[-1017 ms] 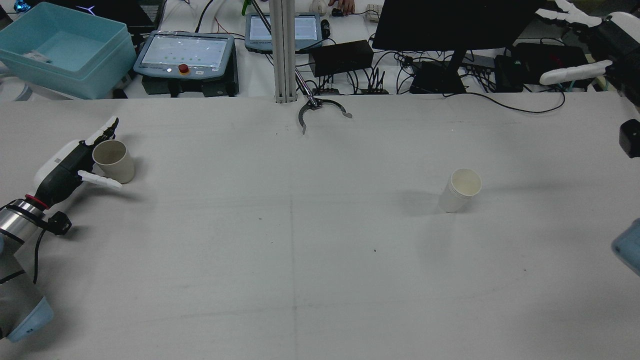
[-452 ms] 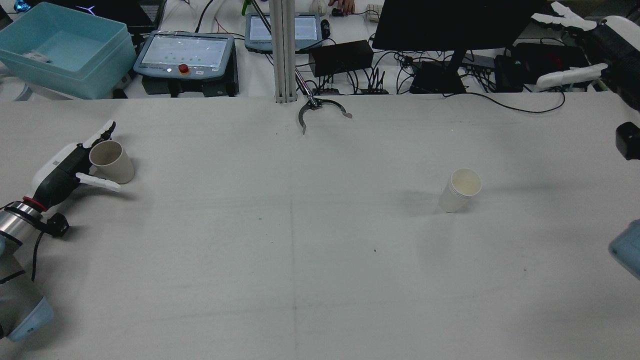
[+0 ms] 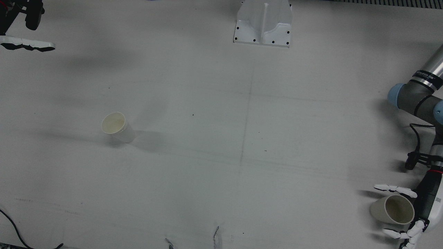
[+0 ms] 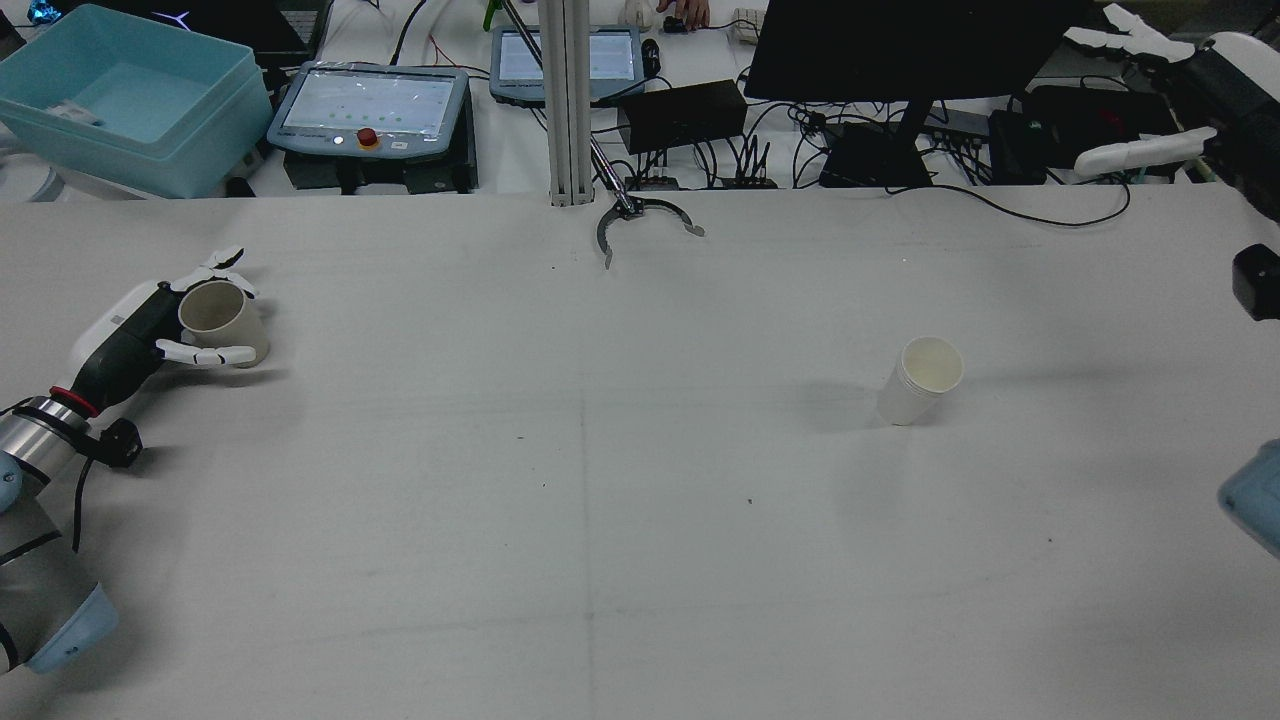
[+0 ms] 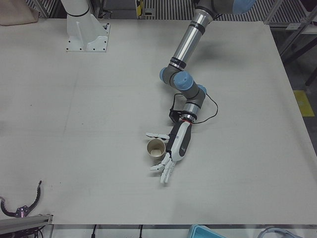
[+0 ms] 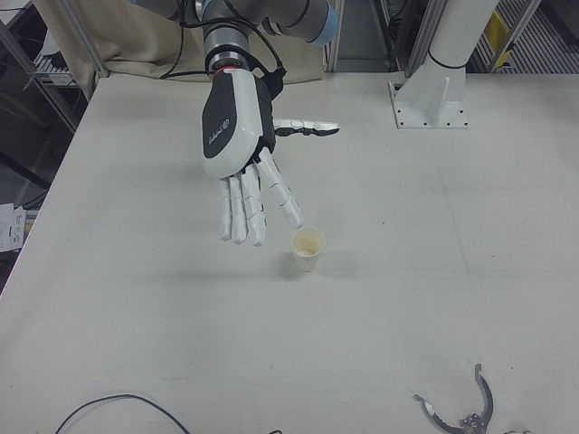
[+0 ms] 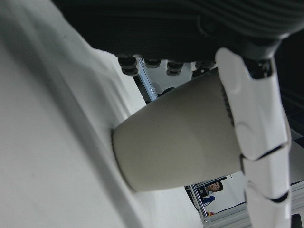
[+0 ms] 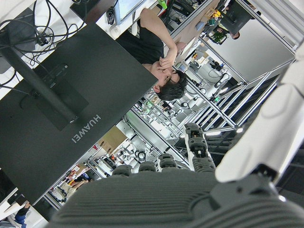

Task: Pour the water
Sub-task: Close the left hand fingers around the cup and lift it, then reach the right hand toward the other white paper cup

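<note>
A beige cup stands on the table at its left edge; it also shows in the front view, the left-front view and the left hand view. My left hand is closed around it, with the thumb on one side and curled fingers on the other, close to its wall. A white cup stands alone on the right half, seen too in the right-front view. My right hand is open and empty, raised high at the far right edge, well away from the white cup.
A black claw-shaped part lies at the table's far edge by the metal post. Behind the table are a blue bin, teach pendants, a monitor and cables. The post's white base stands at the robot's side.
My left hand's fingers have curled in around the beige cup, which stays on the table. The right hand has barely moved.
</note>
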Robot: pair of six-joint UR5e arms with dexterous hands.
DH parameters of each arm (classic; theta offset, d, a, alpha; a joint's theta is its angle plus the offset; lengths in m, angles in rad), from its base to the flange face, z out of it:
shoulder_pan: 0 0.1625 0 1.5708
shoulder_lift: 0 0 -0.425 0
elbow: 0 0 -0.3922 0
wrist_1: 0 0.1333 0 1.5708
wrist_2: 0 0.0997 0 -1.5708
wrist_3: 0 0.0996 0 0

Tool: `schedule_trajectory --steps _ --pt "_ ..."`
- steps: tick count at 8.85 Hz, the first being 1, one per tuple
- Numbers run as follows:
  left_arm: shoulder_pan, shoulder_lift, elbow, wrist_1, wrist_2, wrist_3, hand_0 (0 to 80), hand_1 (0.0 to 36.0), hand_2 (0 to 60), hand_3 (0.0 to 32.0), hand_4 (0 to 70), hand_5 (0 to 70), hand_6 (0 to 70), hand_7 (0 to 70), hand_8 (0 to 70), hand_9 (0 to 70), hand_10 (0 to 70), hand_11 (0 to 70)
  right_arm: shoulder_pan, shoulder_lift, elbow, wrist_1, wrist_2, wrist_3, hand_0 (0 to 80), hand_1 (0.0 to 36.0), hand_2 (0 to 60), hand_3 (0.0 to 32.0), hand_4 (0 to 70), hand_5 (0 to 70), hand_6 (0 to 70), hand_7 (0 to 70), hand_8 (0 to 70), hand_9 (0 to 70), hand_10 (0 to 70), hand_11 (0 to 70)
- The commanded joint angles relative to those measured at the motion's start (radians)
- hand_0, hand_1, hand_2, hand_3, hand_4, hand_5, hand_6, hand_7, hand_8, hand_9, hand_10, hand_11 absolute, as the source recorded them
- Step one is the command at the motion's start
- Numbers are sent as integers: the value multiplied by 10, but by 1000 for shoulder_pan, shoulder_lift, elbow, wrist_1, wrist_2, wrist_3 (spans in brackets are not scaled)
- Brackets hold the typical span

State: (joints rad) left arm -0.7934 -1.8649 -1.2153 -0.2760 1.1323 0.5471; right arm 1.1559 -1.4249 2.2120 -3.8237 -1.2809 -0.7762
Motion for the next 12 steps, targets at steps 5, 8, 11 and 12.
schedule_trajectory --steps 5,8,11,12 --pt "-27 12 -145 144 3 -116 443 360 600 0 299 700 59 125 43 80 81 143 -24 1 -50 9 6 -8 406 67 41 0 67 28 39 46 12 12 0 0" --pt "-50 13 -263 260 7 -148 379 360 600 0 301 626 45 111 24 57 66 117 -90 -6 -383 424 92 -2 405 70 49 0 54 13 28 29 21 21 0 6" --pt "-73 18 -277 297 15 -154 375 360 600 0 296 628 46 110 21 55 64 112 -273 -60 -385 444 294 160 417 77 30 0 24 0 0 0 21 16 7 19" --pt "-73 18 -276 304 15 -153 377 360 600 0 295 629 46 112 22 55 63 111 -359 -112 -384 446 378 210 404 68 11 0 3 0 0 0 15 5 1 9"
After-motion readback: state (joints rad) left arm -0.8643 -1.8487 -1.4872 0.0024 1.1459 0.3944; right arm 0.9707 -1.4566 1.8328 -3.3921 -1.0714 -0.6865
